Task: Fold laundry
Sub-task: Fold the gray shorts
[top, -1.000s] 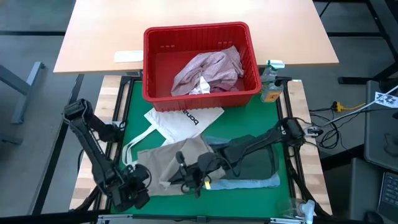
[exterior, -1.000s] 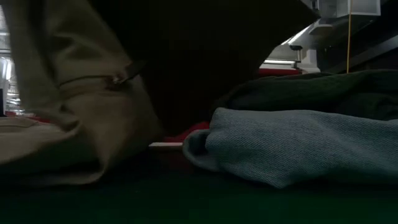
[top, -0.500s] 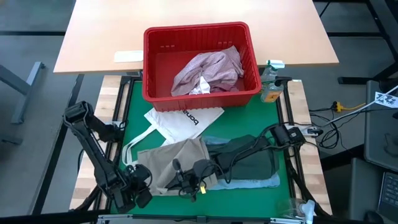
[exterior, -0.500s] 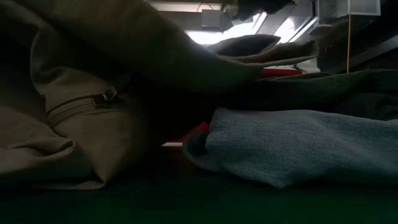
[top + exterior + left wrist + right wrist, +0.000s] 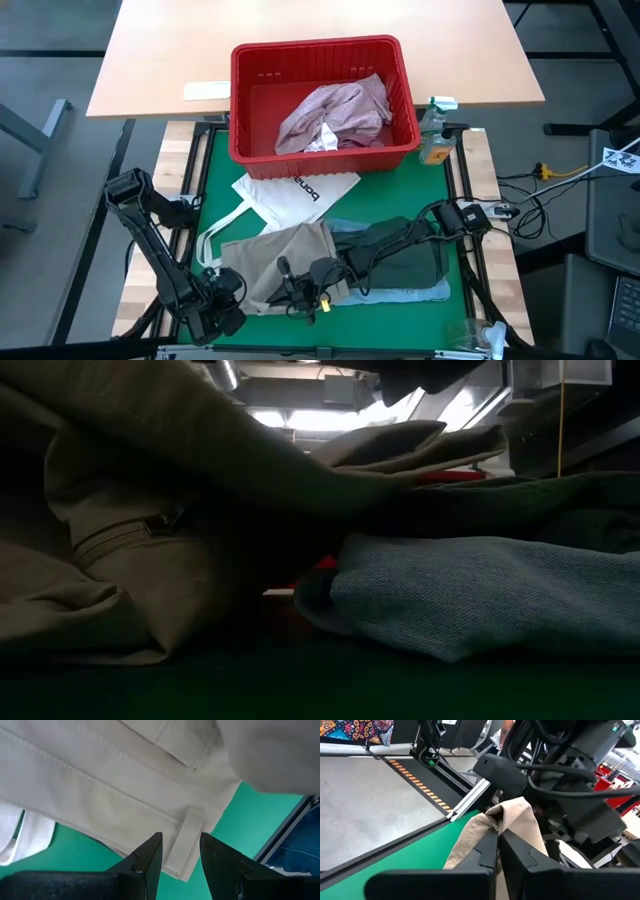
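Down at the 6 o'clock edge of the green counter point(image 5: 215, 170), the right gripper point(image 5: 300, 297) pinches a fold of the beige-khaki garment point(image 5: 275, 255). Its jaws are closed on the cloth, and the wrist view shows a peak of beige cloth sticking up between them.

The pinch looks small. If the arm pulls fast or far, the cloth could slip out and the fold would fall flat again. The garment also lies partly over the white tote bag point(image 5: 290, 193) handles at about 9 o'clock from it, so a long pull could drag the bag along. The dark grey-green garment point(image 5: 405, 262) and the light blue garment point(image 5: 395, 293) lie just beside it at 3 o'clock, under the right arm, and could get bunched up too.

The left gripper point(image 5: 222, 300) sits at 7 o'clock on the counter, just beside the beige garment's edge. Its jaws are apart and hold nothing. In its wrist view a belt loop point(image 5: 186, 837) of the garment lies right ahead of the gap between the fingers point(image 5: 145, 857), close but not yet inside.

More laundry, a mottled pink garment point(image 5: 335, 112), waits in the red basket point(image 5: 250, 100) at 12 o'clock.
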Robot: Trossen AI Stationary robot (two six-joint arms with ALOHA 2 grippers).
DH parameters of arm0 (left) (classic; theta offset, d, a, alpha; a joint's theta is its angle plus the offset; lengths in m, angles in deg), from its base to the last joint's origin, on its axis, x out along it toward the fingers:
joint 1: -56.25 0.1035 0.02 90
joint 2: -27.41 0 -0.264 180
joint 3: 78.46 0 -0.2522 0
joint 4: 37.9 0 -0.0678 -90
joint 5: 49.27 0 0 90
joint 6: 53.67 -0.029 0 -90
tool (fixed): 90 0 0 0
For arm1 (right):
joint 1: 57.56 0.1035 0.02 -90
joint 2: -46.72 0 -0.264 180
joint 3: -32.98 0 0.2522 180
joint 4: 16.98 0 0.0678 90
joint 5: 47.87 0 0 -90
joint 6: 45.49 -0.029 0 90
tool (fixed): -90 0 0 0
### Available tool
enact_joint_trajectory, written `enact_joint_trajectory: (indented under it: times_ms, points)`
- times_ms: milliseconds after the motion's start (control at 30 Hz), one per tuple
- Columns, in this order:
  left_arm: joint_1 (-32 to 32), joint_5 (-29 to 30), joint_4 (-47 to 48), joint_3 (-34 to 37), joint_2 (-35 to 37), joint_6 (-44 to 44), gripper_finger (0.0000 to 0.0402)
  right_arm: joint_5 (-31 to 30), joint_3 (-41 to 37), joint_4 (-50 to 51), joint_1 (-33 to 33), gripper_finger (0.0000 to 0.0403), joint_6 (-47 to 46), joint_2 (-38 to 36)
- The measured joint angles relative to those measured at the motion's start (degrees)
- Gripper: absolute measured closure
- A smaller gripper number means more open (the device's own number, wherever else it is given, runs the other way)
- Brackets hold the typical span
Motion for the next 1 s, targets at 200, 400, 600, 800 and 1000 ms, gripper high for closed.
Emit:
enact_joint_trajectory:
  times_ms: [200, 400, 600, 800, 1000]
  points:
    - [0.0, 0.8, 1.8, 0.0, 0.0, 0.0, 0.0276, 0.0, 0.0, 0.2, 0.0, 0.0370, -4.5, 0.0]
    - [0.0, 1.1, 3.0, 0.0, 0.0, -0.1, 0.0276, -2.1, 0.0, 0.3, 0.1, 0.0288, -6.3, 0.0]
    - [0.0, 4.0, 2.9, 0.0, 0.0, -0.1, 0.0276, -13.2, 0.0, 2.0, 0.1, 0.0229, -6.0, -1.6]
    - [0.0, 4.3, 2.9, 0.0, 0.0, -0.1, 0.0276, -15.2, 0.0, 18.0, 0.3, 0.0222, -6.0, -9.4]
    - [0.0, 4.6, 2.9, 0.0, 0.0, -0.1, 0.0276, -15.1, 0.0, 38.3, 2.4, 0.0221, -7.4, -17.5]
